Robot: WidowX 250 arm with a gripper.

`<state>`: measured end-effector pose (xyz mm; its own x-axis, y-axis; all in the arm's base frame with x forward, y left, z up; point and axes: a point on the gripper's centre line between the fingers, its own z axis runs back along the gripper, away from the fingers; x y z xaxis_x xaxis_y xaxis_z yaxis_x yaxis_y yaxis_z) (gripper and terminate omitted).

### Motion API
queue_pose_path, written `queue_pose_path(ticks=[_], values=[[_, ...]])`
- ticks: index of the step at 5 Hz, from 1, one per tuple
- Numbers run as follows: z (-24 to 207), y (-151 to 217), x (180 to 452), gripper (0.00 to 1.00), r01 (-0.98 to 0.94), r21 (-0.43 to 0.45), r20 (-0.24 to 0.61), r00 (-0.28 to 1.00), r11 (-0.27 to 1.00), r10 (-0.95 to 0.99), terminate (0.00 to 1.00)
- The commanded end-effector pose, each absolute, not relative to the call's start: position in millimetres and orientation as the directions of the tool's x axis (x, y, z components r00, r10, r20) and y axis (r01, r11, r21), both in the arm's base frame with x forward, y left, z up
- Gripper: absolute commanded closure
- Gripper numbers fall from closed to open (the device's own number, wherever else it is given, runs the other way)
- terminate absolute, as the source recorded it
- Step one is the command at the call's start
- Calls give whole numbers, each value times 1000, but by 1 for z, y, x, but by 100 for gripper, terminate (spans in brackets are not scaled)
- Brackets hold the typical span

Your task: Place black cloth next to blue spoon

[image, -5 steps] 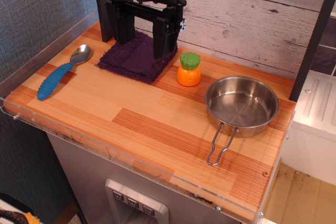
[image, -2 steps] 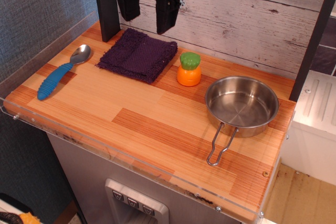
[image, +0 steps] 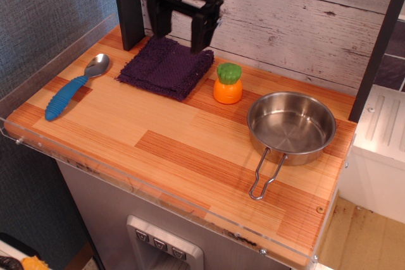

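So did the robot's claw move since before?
Yes. The gripper moved back toward the plank wall and dipped; its open jaws now hang just above the cloth's back edge.

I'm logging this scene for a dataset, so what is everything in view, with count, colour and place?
black cloth: one, dark purple, back left of table
blue spoon: one, silver bowl with blue handle, left of cloth, apart from it
toy carrot: one, orange with green top, right of cloth
pan: one, steel, right side, handle toward front
table: one, striped wood
gripper: one, black, jaws open above cloth's back edge
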<state>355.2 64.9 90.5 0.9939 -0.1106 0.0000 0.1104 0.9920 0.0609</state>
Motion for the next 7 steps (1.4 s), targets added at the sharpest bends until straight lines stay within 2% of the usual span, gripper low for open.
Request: queue_pose_path(ticks=[1, 4, 5, 6, 7], values=[[79, 100, 377, 0, 78, 54, 52, 995, 995, -81, 0], [29, 110, 396, 0, 158, 42, 74, 984, 986, -161, 0], [9, 104, 388, 0, 201, 41, 50, 978, 979, -203, 0], [-1, 106, 374, 0, 167, 9, 18, 986, 986, -167, 0], [3, 112, 364, 0, 115, -18, 12, 993, 993, -115, 0]])
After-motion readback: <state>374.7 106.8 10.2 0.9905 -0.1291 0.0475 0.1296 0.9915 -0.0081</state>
